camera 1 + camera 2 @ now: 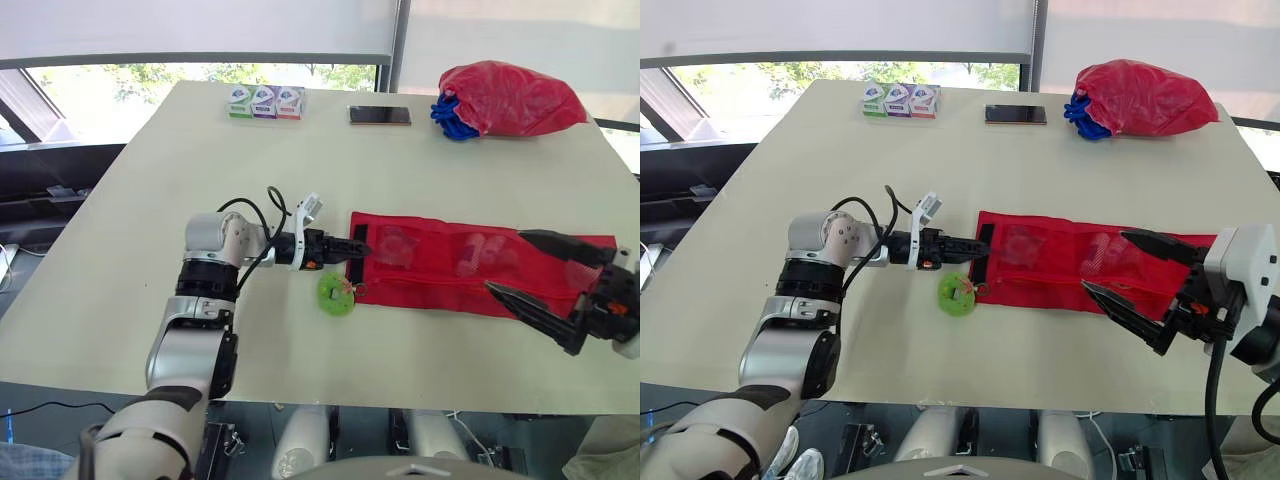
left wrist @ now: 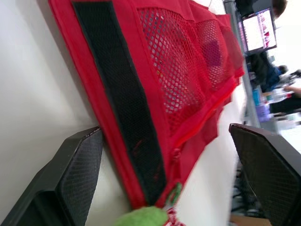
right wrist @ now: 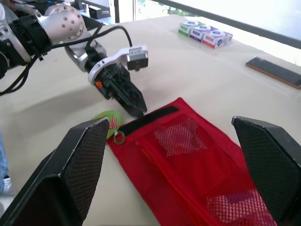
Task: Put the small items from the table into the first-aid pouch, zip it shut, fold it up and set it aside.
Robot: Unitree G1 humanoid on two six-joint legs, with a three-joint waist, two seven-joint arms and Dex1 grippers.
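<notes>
The red mesh first-aid pouch [image 1: 470, 265] lies flat and unfolded on the table, with pale small items [image 1: 395, 245] showing through its mesh pockets. A black strip [image 2: 117, 94] runs along its left end. A round green tag [image 1: 335, 293] lies on the table at the pouch's front left corner, by the zip's end. My left gripper [image 1: 358, 247] is open, low at the black strip, with nothing held. Over the pouch's right end my right gripper [image 1: 504, 262] is wide open and holds nothing.
Along the table's [image 1: 150, 200] far edge sit three small boxes [image 1: 264, 102], a dark phone [image 1: 379, 116] and a red bag with blue cord [image 1: 510, 100]. The table's front edge runs well below the pouch.
</notes>
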